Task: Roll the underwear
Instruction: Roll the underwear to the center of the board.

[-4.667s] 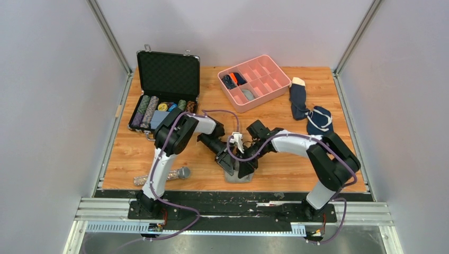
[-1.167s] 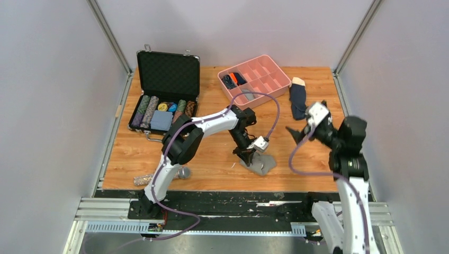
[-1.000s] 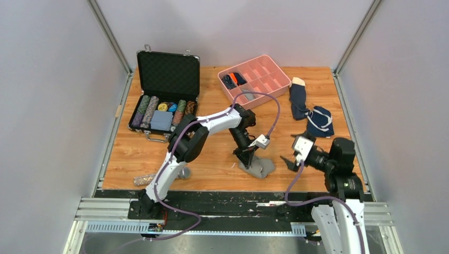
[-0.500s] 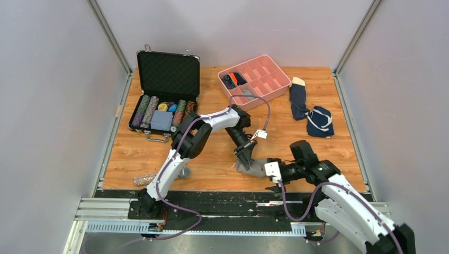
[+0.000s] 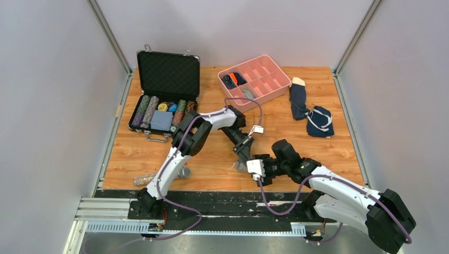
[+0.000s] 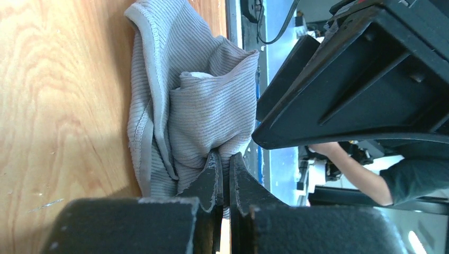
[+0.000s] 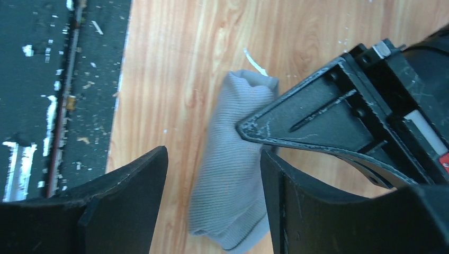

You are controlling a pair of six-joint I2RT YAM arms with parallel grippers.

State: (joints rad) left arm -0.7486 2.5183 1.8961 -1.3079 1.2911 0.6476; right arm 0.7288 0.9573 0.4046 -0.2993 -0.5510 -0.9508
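The underwear (image 5: 241, 167) is a bunched gray-taupe roll on the wooden table near its front edge, mostly hidden in the top view by both grippers. My left gripper (image 5: 245, 157) is shut on a fold of the underwear (image 6: 196, 106), its jaws pinched together on the cloth (image 6: 223, 165). My right gripper (image 5: 258, 172) is open, low over the table. In the right wrist view the roll (image 7: 233, 180) lies between the two spread fingers of my right gripper (image 7: 214, 180), nearer the right finger (image 7: 317, 211). The left gripper's finger (image 7: 328, 116) presses on the roll's far end.
A pink divided tray (image 5: 279, 90) stands at the back. An open case of poker chips (image 5: 164, 79) is at the back left. A navy sock (image 5: 297, 98) and a navy garment (image 5: 320, 120) lie at the right. A glittery microphone (image 5: 159, 177) lies at the front left.
My right arm has swung down from the right side and leftward to the underwear, its open fingers now around it. My left gripper has kept hold of the cloth and drawn it slightly left.
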